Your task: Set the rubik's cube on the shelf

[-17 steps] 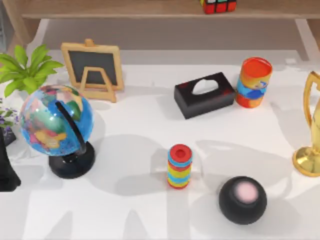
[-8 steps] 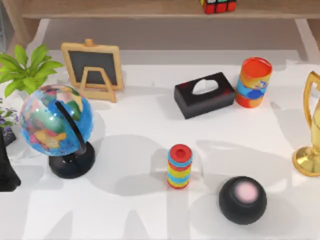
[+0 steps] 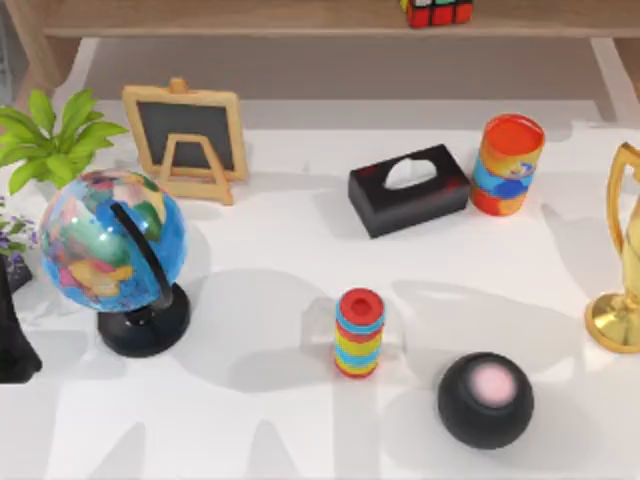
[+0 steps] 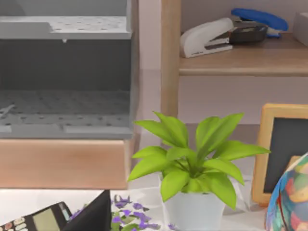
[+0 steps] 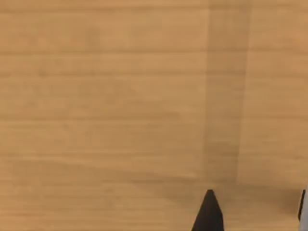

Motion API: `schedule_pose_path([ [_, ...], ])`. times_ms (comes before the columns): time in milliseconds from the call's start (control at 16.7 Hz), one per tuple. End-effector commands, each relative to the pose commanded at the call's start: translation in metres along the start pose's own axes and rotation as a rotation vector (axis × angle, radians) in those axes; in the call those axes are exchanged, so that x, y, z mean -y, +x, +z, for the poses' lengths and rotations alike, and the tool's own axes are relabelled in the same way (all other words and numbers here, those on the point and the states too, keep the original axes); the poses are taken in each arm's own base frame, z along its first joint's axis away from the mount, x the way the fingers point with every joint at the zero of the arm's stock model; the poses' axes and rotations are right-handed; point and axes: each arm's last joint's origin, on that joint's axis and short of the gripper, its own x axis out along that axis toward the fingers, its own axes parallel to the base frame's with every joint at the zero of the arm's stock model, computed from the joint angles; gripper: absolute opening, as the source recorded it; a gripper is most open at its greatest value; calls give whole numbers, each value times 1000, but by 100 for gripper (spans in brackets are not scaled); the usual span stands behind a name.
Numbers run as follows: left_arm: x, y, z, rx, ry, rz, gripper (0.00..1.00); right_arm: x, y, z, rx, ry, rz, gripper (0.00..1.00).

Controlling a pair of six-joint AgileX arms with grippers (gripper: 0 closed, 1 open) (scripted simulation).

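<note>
The rubik's cube (image 3: 437, 10) rests on the shelf (image 3: 250, 18), a long light-brown plank at the far edge of the top view; its red, yellow and green squares show at the frame's top edge. In the right wrist view, my right gripper (image 5: 256, 216) is close to a light-brown wooden surface (image 5: 120, 96). It is open, one dark fingertip (image 5: 209, 214) well apart from the other at the frame's edge, with nothing between them. My left arm looks from the table's left side toward a wooden upright post (image 4: 170, 57).
On the table stand a globe (image 3: 112, 250), a chalkboard easel (image 3: 185, 140), a leafy plant (image 3: 45, 135), a black tissue box (image 3: 408, 188), a striped cylinder stack (image 3: 359, 332), a colourful can (image 3: 508, 163), a black ball (image 3: 485, 399) and a gold trophy (image 3: 625, 270). A stapler (image 4: 219, 36) lies on a shelf board.
</note>
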Motion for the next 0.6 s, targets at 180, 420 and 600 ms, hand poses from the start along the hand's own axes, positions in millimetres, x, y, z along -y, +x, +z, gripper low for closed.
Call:
schedule_pose_path([
  [180, 0, 0, 0, 0, 0, 0, 100, 0, 0, 0, 0, 0, 0, 90],
  [420, 0, 0, 0, 0, 0, 0, 100, 0, 0, 0, 0, 0, 0, 100],
  [600, 0, 0, 0, 0, 0, 0, 100, 0, 0, 0, 0, 0, 0, 100],
])
